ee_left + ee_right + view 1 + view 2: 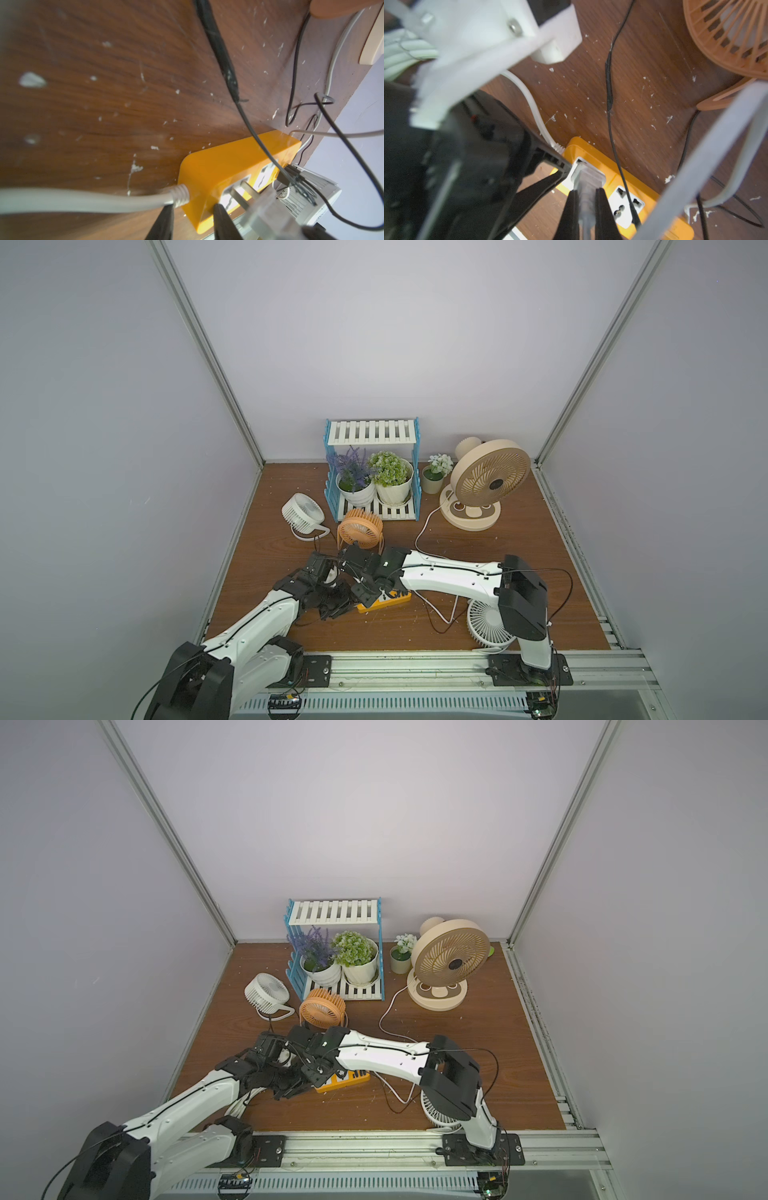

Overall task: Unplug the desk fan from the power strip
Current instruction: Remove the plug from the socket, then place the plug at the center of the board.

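Jaws of the left gripper (193, 205) are clamped on the cord end of the power strip (218, 166), right beside its thick white cord (83, 199). The strip lies flat on the desk (498, 539), near the front edge, about mid-width. It is probably light, rigid, smooth plastic and would slide or lift with the plug unless pinned, so an end grip suits. The clear plug (586, 176) sits in the strip at the cord end. Its blades (239, 195) partly show, so it looks half out. The right gripper (586, 192) has its jaws closed on the plug body's sides. The plug is small, hard and slick. Hold the body and pull straight, since levering could bend the blades.
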Available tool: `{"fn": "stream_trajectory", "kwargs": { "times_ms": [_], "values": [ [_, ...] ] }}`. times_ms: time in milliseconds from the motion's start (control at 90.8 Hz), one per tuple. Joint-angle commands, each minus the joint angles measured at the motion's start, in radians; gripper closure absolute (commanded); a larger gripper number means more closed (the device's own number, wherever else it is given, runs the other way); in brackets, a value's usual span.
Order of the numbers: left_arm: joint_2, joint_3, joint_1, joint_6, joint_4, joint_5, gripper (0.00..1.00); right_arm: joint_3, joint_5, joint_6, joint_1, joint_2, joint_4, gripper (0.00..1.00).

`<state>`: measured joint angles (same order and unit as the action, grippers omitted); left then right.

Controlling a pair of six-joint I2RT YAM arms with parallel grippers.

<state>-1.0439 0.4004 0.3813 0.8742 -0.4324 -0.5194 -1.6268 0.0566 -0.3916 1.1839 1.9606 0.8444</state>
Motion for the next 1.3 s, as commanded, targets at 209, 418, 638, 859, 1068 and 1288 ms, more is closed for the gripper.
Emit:
{"fn": "stream_trajectory", "kwargs": {
  "times_ms": [209,418,638,859,1068,1288],
  "values": [
    [-0.028,-0.015,-0.005,-0.01,-0.057,0.05,0.65,-0.018,-0.021,0.005,0.008,-0.056,-0.028,1.0],
    [-0.022,-0.017,-0.005,-0.012,-0.047,0.044,0.64,-0.009,-0.014,-0.007,0.002,-0.101,-0.023,1.0],
    [0.0,-0.013,-0.005,-0.019,-0.039,0.038,0.6,0.04,-0.036,-0.042,-0.044,-0.18,-0.059,1.0],
    [0.001,-0.012,-0.005,-0.022,-0.041,0.037,0.59,0.042,0.001,-0.078,-0.115,-0.218,-0.054,1.0],
    [-0.008,-0.006,-0.005,-0.025,-0.044,0.04,0.57,0.062,0.073,-0.058,-0.221,-0.313,0.021,1.0],
    [0.024,0.002,-0.007,-0.033,-0.045,0.041,0.48,0.06,0.129,0.003,-0.378,-0.442,0.174,1.0]
  ]
}}
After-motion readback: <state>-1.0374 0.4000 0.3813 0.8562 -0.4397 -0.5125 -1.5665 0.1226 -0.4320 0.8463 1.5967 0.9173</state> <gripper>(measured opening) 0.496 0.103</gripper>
